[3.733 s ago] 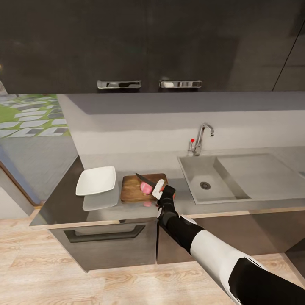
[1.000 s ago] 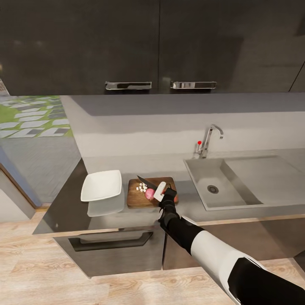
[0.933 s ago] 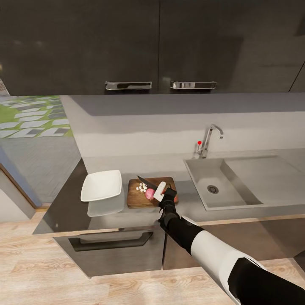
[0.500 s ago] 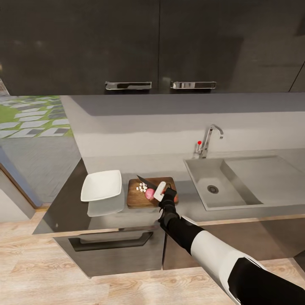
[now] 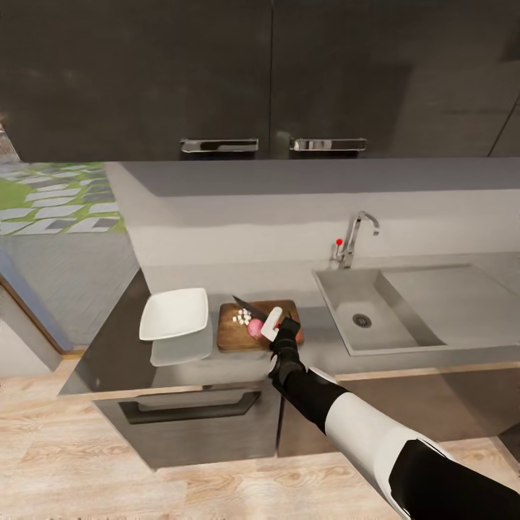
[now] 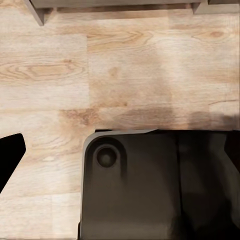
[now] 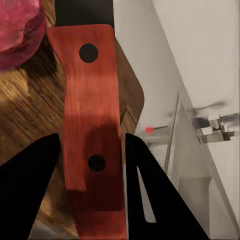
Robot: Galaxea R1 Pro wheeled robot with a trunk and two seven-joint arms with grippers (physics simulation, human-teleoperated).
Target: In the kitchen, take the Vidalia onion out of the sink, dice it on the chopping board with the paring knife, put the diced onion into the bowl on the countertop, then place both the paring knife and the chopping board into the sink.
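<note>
Head view shows us our right pincer (image 5: 275, 326) clamped on the knife (image 5: 245, 305), white cubes (image 5: 242, 317) newly lying by its blade beside the remaining onion (image 5: 255, 328) on the board (image 5: 230, 336): dicing has started, not finished.

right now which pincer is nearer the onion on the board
Right. The right pincer holds the paring knife over the chopping board, right beside the onion. The left arm's camera looks down at the wood floor, away from the countertop.
</note>
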